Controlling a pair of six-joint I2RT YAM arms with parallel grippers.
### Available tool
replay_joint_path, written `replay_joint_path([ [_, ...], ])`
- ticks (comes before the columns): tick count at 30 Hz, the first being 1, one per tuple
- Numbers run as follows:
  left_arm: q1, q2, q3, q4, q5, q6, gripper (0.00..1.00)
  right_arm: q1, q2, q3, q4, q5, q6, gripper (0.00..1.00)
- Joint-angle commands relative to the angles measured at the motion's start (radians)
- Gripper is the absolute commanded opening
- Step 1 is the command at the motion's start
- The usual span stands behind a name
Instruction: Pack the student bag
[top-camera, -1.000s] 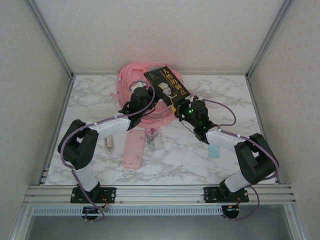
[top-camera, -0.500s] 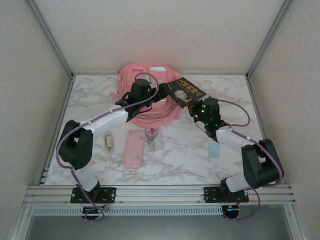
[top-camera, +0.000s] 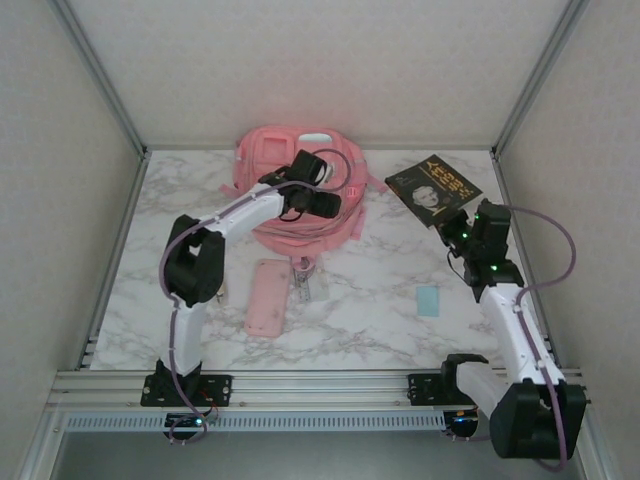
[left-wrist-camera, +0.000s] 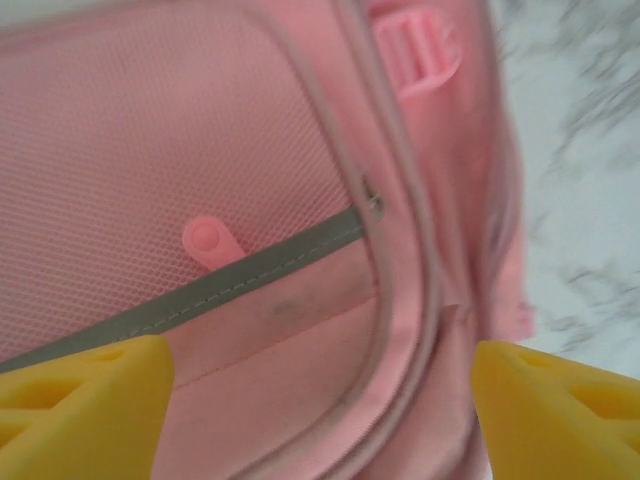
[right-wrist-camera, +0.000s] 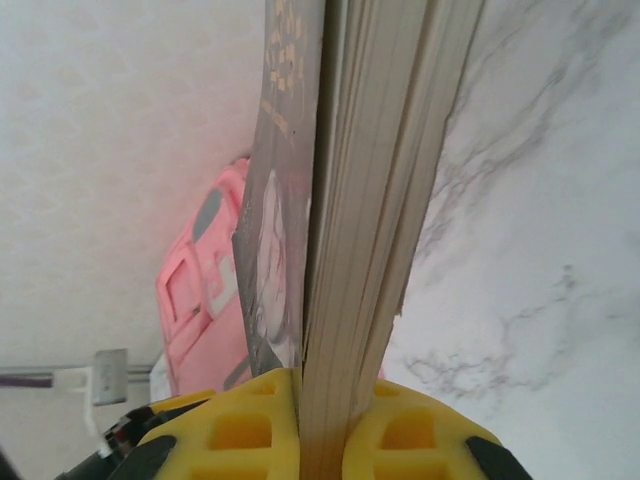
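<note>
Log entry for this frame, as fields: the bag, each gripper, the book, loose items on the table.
student bag: lies at the far middle of the table
left gripper: open, over the student bag, holding nothing
right gripper: shut on one edge of the black book
book position: right of the student bag, apart from it, not yet packed
loose items: pink pencil case in front of the student bag; small light blue card farther right

A black book (top-camera: 433, 187) with gold lettering is tilted near the far right corner of the white marble table (top-camera: 380, 320). Towards the near edge lie a flat pink pencil case (top-camera: 268, 297), a small pale object (top-camera: 307, 288) just beside it, and, further right, a light blue card (top-camera: 428, 300).
</note>
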Motion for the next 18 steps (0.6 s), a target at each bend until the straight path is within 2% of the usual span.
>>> replay_joint_path([
  [1,-0.01,0.052,0.092,-0.107,-0.072,0.084,0.78,-0.036,-0.054,-0.002,-0.043,-0.045,-0.099,0.0],
  [4,-0.014,0.111,0.154,-0.131,-0.113,0.098,0.79,-0.059,-0.061,-0.011,-0.042,-0.078,-0.103,0.0],
  [11,-0.021,0.242,0.245,-0.178,-0.284,0.119,0.78,-0.077,-0.046,-0.027,-0.012,-0.128,-0.091,0.0],
  [16,-0.034,0.278,0.238,-0.214,-0.312,0.126,0.78,-0.086,-0.047,-0.023,-0.005,-0.131,-0.091,0.0],
  [17,-0.038,0.285,0.237,-0.219,-0.331,0.126,0.75,-0.086,-0.047,-0.023,-0.001,-0.132,-0.088,0.0],
  [18,-0.038,0.291,0.239,-0.226,-0.339,0.122,0.65,-0.086,-0.047,-0.024,0.004,-0.134,-0.088,0.0],
])
